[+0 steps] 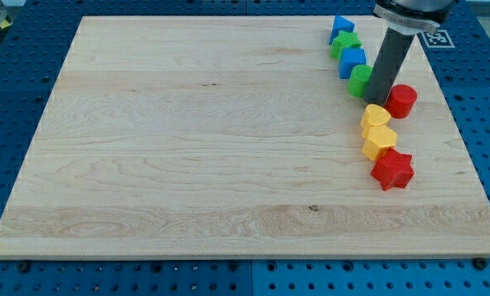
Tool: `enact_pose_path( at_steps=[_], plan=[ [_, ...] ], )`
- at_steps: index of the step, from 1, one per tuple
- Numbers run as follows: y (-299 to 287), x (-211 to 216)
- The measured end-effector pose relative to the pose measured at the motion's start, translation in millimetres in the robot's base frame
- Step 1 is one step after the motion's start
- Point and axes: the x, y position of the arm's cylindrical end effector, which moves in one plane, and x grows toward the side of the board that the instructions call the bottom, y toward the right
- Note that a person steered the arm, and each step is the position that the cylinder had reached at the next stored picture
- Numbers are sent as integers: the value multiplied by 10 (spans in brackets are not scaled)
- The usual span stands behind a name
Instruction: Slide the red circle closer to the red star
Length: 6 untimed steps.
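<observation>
The red circle (402,100) lies near the board's right edge. The red star (392,169) lies below it, towards the view's bottom. Between them, slightly left, sit a yellow heart (375,117) and a yellow hexagon-like block (379,141), the latter touching the star. My tip (377,101) stands just left of the red circle, close to it, right above the yellow heart and beside a green block (360,80).
A line of blocks runs up from my tip: a blue block (352,61), a green star-like block (345,43) and a blue triangle-like block (340,26). The wooden board (187,140) lies on a blue perforated table. The board's right edge is close to the red circle.
</observation>
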Motion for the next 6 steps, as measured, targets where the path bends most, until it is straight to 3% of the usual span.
enact_pose_path(
  at_steps=[3, 6],
  plan=[
    [414, -161],
    [389, 69]
  ],
)
